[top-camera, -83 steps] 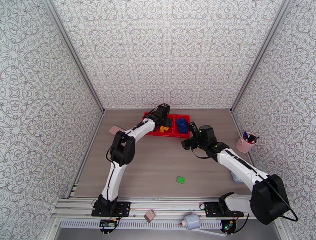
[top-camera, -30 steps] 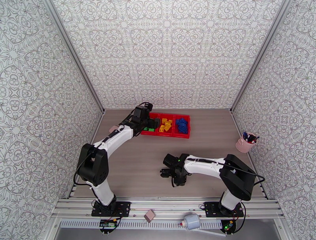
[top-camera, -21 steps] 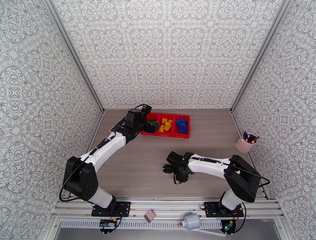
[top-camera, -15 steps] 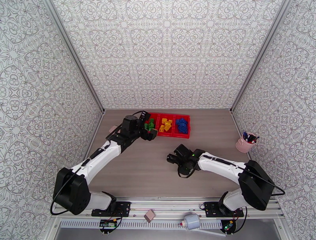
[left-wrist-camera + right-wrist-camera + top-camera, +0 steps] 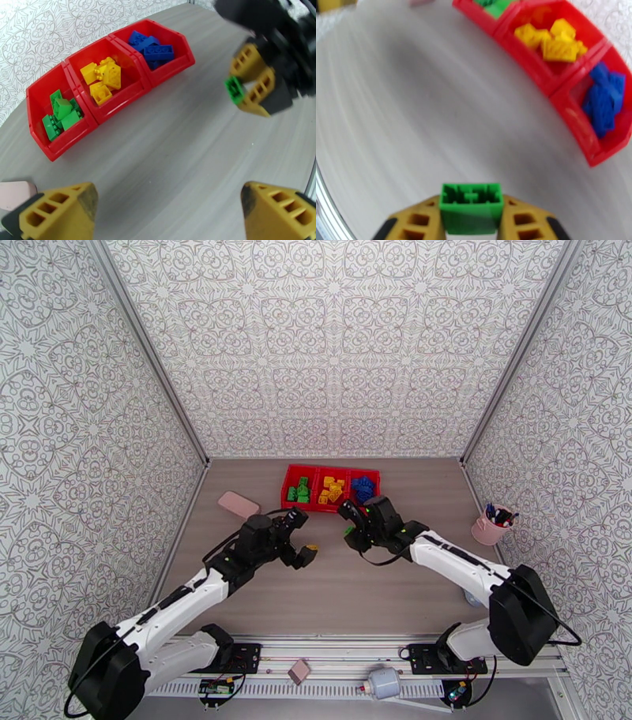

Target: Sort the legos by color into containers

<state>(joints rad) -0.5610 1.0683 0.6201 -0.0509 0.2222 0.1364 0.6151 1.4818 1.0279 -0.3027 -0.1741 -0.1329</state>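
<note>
- The sorting is looking nearly finished. The red tray [image 5: 118, 105] is sitting at the far edge of the tabletop [image 5: 371, 595], about midway along it.
- The tray is already holding green bricks [image 5: 61, 114] in its left compartment, yellow bricks [image 5: 102, 79] in the middle one and blue bricks [image 5: 152, 47] in the right one.
- One held green brick [image 5: 471, 207] is waiting to be placed. It is hanging in the air above the tabletop, just in front of the tray's right end. Judging by its colour, it is needing to go into the left compartment, and it is looking like the last piece left.
- The right jaws are pinching this held green brick by its sides between their yellow fingertips [image 5: 414, 221].
- The left jaws are standing spread wide, their fingertips [image 5: 59, 209] well apart. They are gripping and touching nothing, hovering over the tabletop's middle, somewhat toward the left edge.
</note>
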